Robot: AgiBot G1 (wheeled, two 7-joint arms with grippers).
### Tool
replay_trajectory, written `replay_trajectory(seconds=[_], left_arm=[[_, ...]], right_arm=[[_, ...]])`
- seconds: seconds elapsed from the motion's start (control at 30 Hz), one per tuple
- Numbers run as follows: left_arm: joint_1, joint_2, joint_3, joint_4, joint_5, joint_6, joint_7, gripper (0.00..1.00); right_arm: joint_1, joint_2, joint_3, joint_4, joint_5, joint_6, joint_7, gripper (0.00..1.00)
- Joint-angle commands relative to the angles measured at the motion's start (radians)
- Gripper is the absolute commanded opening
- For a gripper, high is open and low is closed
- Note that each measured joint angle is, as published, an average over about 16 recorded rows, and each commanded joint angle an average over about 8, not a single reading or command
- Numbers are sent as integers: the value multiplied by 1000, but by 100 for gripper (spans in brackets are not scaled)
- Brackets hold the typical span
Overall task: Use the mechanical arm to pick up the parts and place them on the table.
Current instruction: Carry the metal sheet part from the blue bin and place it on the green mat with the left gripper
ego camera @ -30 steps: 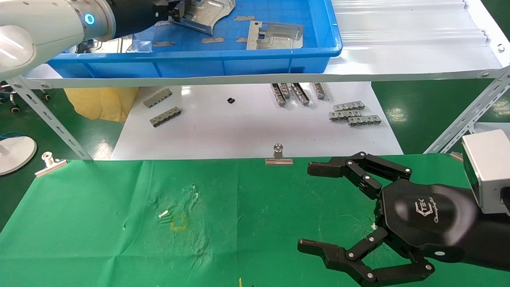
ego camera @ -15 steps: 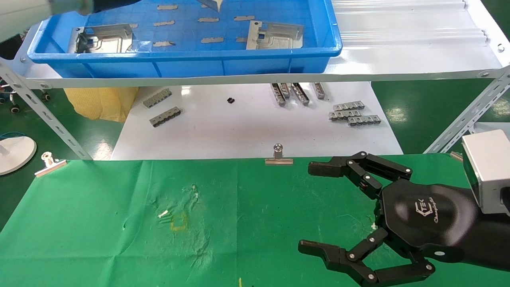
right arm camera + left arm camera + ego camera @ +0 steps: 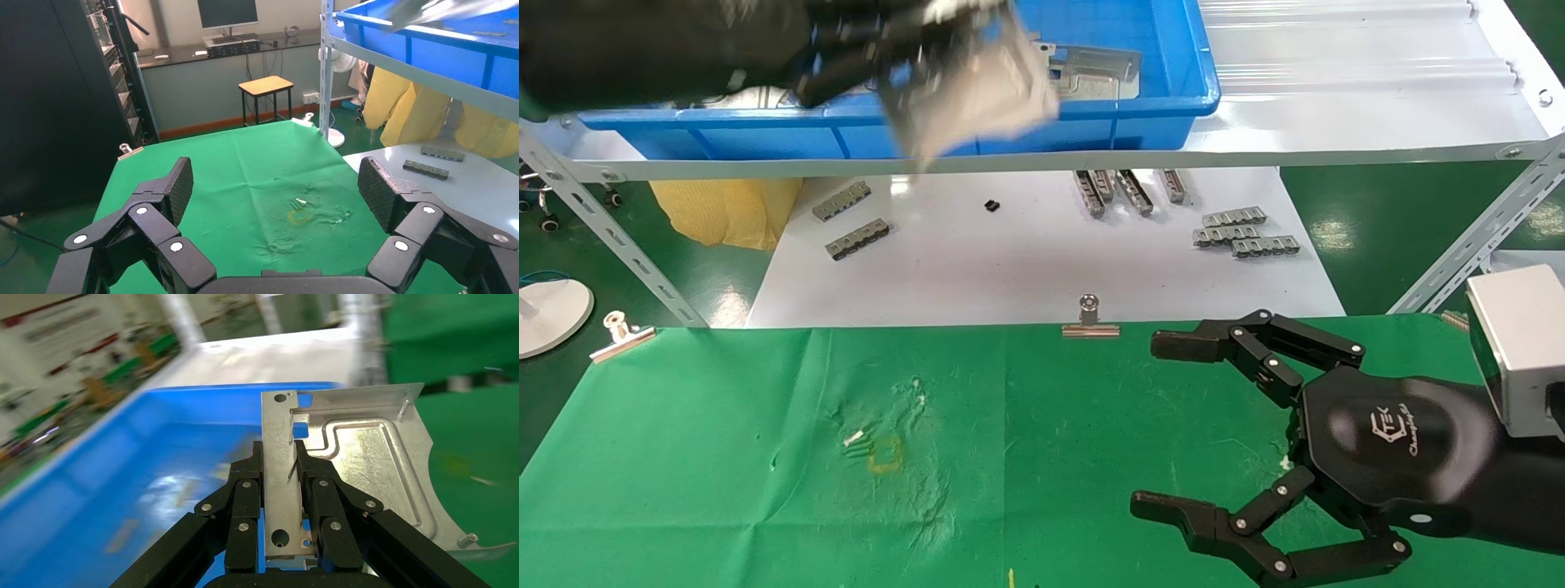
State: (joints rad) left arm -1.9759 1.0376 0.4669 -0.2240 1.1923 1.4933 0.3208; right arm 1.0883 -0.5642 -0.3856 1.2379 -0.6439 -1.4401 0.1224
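The green table (image 3: 723, 457) had no plate on it, so no placing was done. Two plates (image 3: 1091, 69) waited in the blue tray (image 3: 1042, 122) beyond the far edge. The left hand (image 3: 278, 496), fingers clenched on another plate (image 3: 361, 459), carried it above the tray's front wall. The right hand (image 3: 1214, 441) rested spread wide by the near right corner.

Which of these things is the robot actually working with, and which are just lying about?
In use:
- left gripper clamping a flat silver sheet-metal plate
- two more silver plates in the blue plastic tray
- green cloth table

Lying about:
- grey ridged strips
- silver binder clip
- right gripper, open and idle
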Motion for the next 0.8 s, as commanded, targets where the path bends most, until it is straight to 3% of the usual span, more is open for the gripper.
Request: replay_trajectory(seconds=[0.03, 0.37, 0.53, 0.73, 0.8], left_arm=[[4, -26, -1, 3, -1, 84, 38, 0], [241, -168, 157, -239, -72, 106, 169, 0], [318, -160, 243, -226, -47, 89, 247, 0], [330, -125, 297, -149, 16, 51, 378, 0], [327, -113, 308, -116, 36, 37, 415, 5]], right_arm=[[0, 0, 0, 0, 0, 0, 0, 100], [0, 0, 0, 0, 0, 0, 0, 100], [0, 0, 0, 0, 0, 0, 0, 100], [0, 0, 0, 0, 0, 0, 0, 100], [0, 0, 0, 0, 0, 0, 0, 100]])
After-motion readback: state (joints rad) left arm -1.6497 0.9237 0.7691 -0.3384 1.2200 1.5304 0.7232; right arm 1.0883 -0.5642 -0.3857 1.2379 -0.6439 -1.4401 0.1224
